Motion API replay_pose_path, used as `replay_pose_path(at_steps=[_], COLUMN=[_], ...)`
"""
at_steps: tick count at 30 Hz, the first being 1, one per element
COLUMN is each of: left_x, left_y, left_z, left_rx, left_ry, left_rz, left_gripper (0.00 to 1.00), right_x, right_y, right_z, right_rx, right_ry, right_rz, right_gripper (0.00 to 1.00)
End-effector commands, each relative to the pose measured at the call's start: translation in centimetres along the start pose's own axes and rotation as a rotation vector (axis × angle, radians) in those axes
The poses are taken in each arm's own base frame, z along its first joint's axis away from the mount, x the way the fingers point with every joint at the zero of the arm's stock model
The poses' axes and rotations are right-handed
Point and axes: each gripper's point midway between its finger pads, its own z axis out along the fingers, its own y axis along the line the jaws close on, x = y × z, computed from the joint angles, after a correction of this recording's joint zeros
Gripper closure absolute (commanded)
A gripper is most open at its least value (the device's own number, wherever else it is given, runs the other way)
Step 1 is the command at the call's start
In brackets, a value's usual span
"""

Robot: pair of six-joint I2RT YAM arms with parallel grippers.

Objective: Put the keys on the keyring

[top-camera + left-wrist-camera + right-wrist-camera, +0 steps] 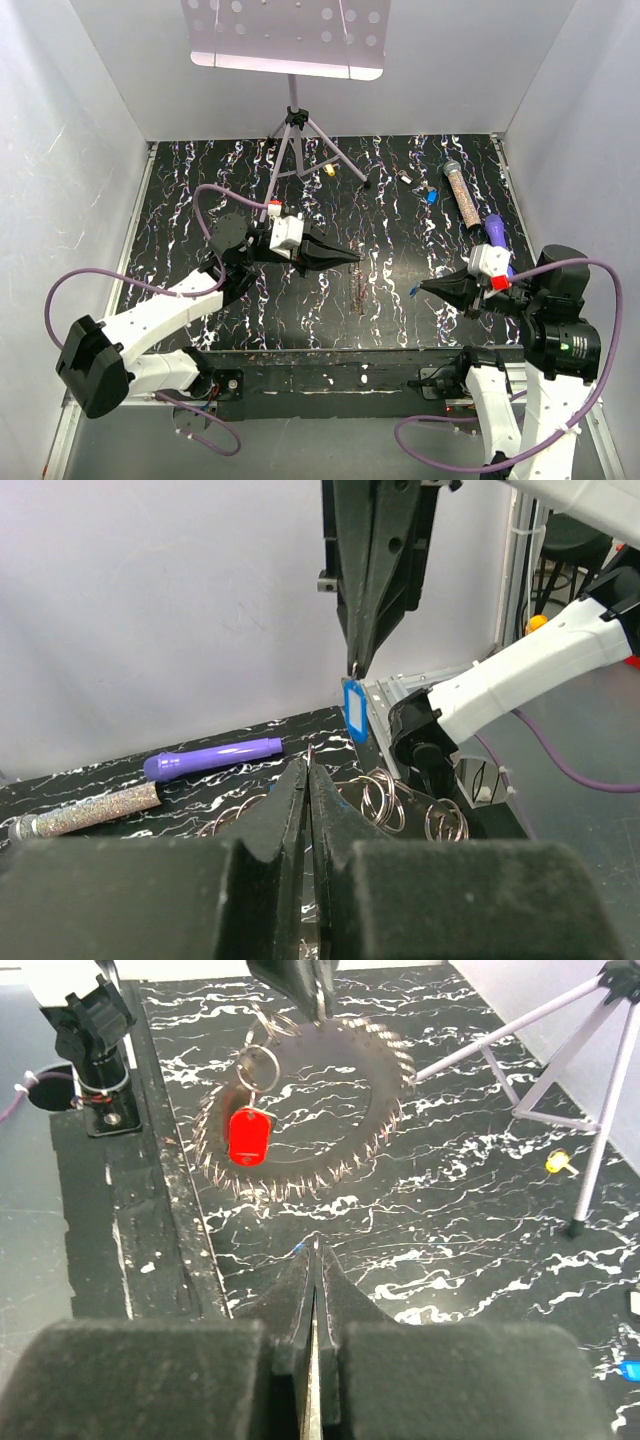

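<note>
My left gripper [352,259] is shut on the top of the keyring [394,1072], a large jagged grey loop that hangs from its tips in the right wrist view. A red key [248,1135] and small split rings hang on the loop. My right gripper [424,288] is shut on a blue key [352,709], which dangles below its tips in the left wrist view, a short way right of the left gripper. A yellow key [330,170] and another blue key [431,197] lie loose at the back of the table.
A glittery tube [462,190] and a purple toy microphone lie at the right. A tripod [295,130] with a perforated plate stands at the back middle. White walls close in the black marbled table [250,180].
</note>
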Motion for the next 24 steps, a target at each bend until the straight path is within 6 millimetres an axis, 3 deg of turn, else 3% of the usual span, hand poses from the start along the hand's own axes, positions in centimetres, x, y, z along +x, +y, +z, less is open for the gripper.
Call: replay_pose_path(at_steps=[1,5,13,20,24], left_x=[-2.2,-1.0,2.1,3.0,4.1], left_y=[0.4,0.5,-0.3,-1.4,-2.1], left_z=[0.9,0.9,0.1,0.3,0.6], left_rx=[0.048,0.05,0.043,0.078,0.111], left_ry=[-0.038,-0.014,0.022,0.029,0.036], left_rz=[0.109,0.126,0.102,0.112,0.128], left_gripper=[1.0,1.0,1.0,1.0,1.0], right_x=[-0.9,0.1,0.7,0.3,1.0], right_y=[0.7,2.1,1.3,0.9,1.0], right_z=[-0.1,0.2,0.5,0.8,1.2], right_rx=[-0.013,-0.081,-0.075,-0.107,-0.137], right_ry=[-0.038,-0.084,-0.09,-0.116,-0.112], right_rz=[-0.128,-0.192,-0.207,-0.271,-0.256], right_gripper=[0.99,0.99,0.99,0.99,0.99])
